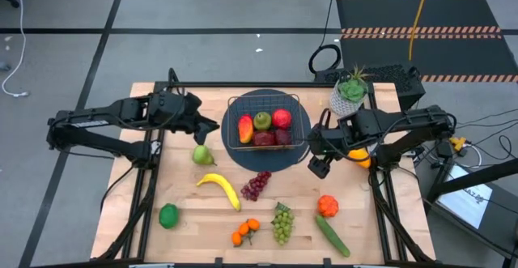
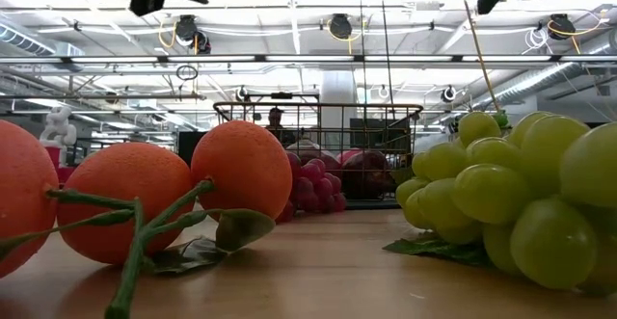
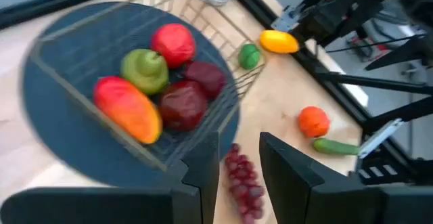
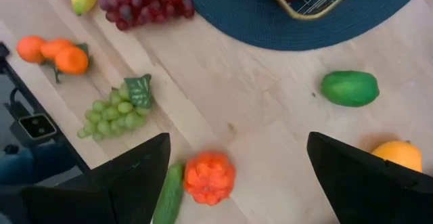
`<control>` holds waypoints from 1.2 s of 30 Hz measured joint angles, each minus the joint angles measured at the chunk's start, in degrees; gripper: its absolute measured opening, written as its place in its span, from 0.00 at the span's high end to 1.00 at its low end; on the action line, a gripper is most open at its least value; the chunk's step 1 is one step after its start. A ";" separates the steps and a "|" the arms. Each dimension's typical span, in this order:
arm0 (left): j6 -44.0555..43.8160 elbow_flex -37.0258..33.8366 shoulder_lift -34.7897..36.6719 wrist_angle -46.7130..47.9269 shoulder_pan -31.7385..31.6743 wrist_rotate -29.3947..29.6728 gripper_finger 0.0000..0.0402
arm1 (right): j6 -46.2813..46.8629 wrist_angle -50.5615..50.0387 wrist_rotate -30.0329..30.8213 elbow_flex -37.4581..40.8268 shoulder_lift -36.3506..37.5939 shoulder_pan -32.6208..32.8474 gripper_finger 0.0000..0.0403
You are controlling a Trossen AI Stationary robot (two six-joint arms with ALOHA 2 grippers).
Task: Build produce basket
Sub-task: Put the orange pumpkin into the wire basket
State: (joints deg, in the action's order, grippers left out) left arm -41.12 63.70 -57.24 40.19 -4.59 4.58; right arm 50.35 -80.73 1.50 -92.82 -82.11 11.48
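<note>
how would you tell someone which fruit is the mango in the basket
Find the round dark mat in the middle of the table; the wire basket sits on it. The mango lies at the basket's left side, toward the left arm. It alone is elongated and fades red to orange-yellow; its neighbours are round and plain green or red.

Even, bright light falls from ceiling strip lights (image 2: 289,1), which glare white in the low view. Shadows on the worktop (image 1: 186,219) are soft and short. In the low view the near oranges (image 2: 135,203) and green grapes (image 2: 511,194) are sharp, while the basket (image 2: 318,150) behind looks softer. The left wrist view is smeared, perhaps by motion.
</note>
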 joint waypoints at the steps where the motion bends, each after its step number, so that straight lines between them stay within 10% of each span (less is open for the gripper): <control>1: -0.43 0.00 -0.59 -1.22 0.55 0.02 0.74 | 0.20 -0.32 0.12 0.00 0.08 0.43 0.15; 14: -10.39 0.00 -8.70 -13.18 11.45 3.49 0.74 | -4.63 0.02 4.36 1.82 0.65 9.19 0.15; 23: -19.16 0.00 -13.76 -21.66 21.31 11.56 0.74 | -1.59 14.40 -0.01 18.63 8.72 16.91 0.15; 36: -24.43 0.00 -18.94 -30.87 30.29 22.72 0.74 | -21.55 36.22 1.53 41.72 18.84 25.50 0.04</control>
State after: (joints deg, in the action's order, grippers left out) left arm -65.55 63.70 -76.18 9.33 25.70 27.31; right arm 28.79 -44.51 3.02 -51.09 -63.27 36.98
